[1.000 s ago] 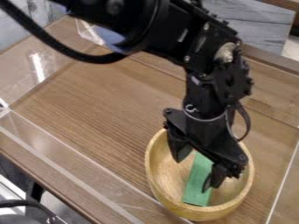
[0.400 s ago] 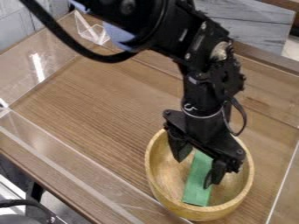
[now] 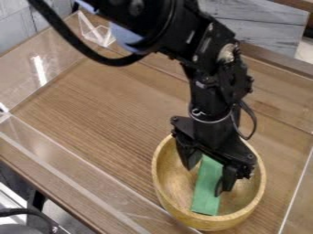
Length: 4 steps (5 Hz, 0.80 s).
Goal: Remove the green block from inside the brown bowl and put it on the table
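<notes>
The brown bowl (image 3: pixel 166 174) sits near the table's front right. Inside it the green block (image 3: pixel 210 189) leans, its upper end rising toward the gripper. My black gripper (image 3: pixel 210 167) reaches down into the bowl with its fingers (image 3: pixel 188 154) spread wide, one on each side of the block's upper end. The jaws stand open, straddling the block without pinching it. The table (image 3: pixel 98 110) is brown wood grain.
Low clear plastic walls (image 3: pixel 49 146) edge the tabletop along the left and front. The black arm (image 3: pixel 184 41) stretches in from the upper left over the table's middle. A blue patch shows on the arm at the back.
The arm has shifted slightly, with the upper links leaning a little more left. The gripper stays open over the block in the bowl.
</notes>
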Each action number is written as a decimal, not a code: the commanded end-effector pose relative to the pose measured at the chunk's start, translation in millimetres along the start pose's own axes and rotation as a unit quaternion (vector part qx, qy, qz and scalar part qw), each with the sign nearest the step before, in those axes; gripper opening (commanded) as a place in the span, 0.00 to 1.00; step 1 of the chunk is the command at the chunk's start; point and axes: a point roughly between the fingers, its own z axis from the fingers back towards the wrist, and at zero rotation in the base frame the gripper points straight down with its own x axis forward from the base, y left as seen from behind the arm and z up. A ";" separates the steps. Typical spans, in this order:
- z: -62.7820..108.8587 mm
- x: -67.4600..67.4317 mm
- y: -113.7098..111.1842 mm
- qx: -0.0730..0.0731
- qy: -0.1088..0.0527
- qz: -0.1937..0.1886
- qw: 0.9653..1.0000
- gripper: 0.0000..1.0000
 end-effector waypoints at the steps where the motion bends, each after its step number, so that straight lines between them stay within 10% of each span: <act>1: 6.7 14.8 -0.5 -0.009 -0.027 0.006 1.000 1.00; 4: -2.8 16.7 3.5 -0.019 -0.027 0.017 0.999 1.00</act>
